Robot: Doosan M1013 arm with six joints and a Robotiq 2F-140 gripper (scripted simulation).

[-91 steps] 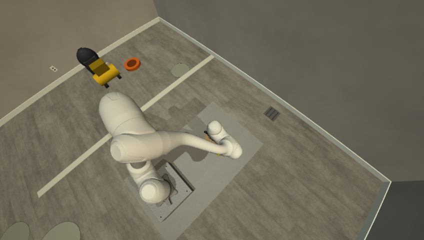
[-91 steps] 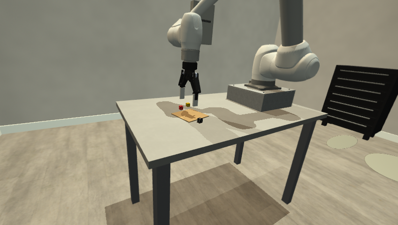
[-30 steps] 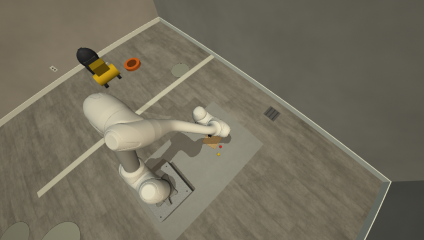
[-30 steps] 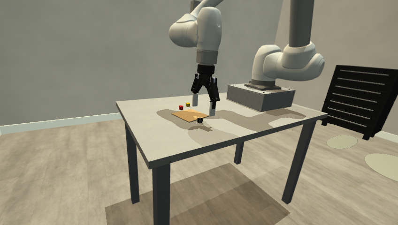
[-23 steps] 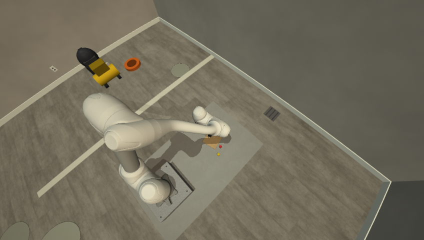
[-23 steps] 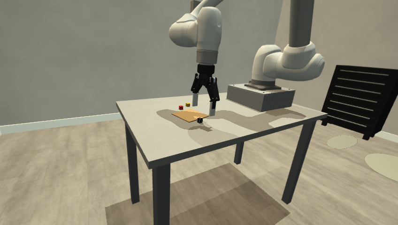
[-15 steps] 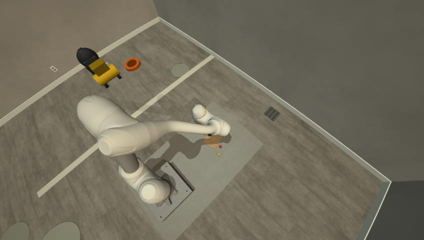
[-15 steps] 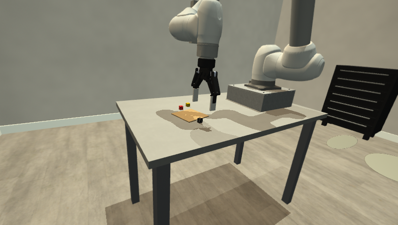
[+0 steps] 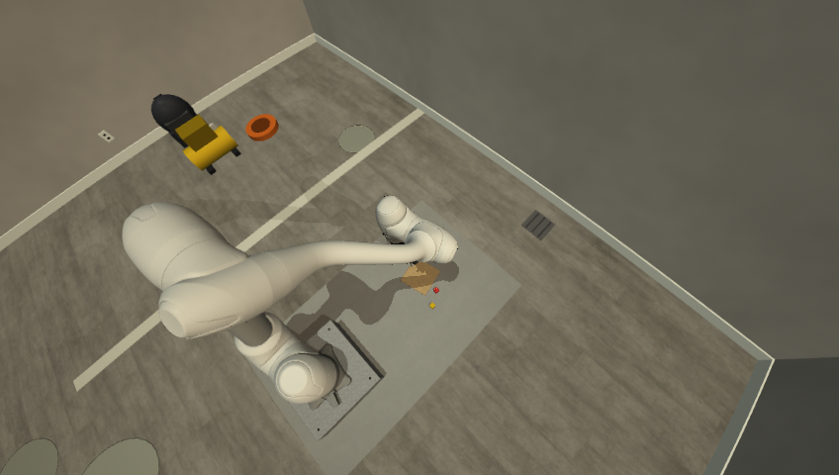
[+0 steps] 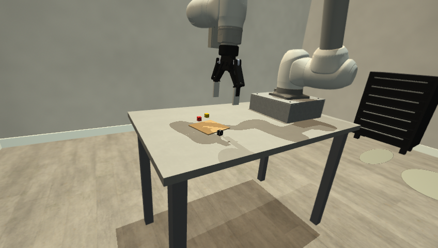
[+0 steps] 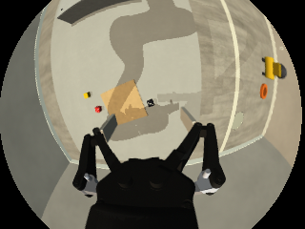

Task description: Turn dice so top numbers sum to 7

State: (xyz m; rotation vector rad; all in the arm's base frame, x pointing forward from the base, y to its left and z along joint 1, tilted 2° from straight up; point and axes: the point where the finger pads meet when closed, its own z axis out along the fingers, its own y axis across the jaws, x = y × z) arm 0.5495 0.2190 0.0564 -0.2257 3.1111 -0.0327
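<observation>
A tan square mat [image 10: 209, 127] lies flat on the table; it also shows in the overhead view [image 9: 419, 276] and the wrist view [image 11: 124, 102]. A black die [image 10: 219, 132] sits at the mat's near right edge, just off or on its rim; it shows in the wrist view [image 11: 151, 102] too. A red die [image 10: 199, 118] and a yellow die [image 10: 206, 115] lie on the table beyond the mat, off it. My gripper [image 10: 225, 95] hangs open and empty well above the table, over the mat's near right side. The dice faces are too small to read.
The arm's grey base block [image 10: 286, 106] stands on the table's right rear. A black slatted rack [image 10: 399, 110] stands on the floor to the right. A yellow cart [image 9: 200, 141] and an orange ring [image 9: 261, 127] are far off on the floor.
</observation>
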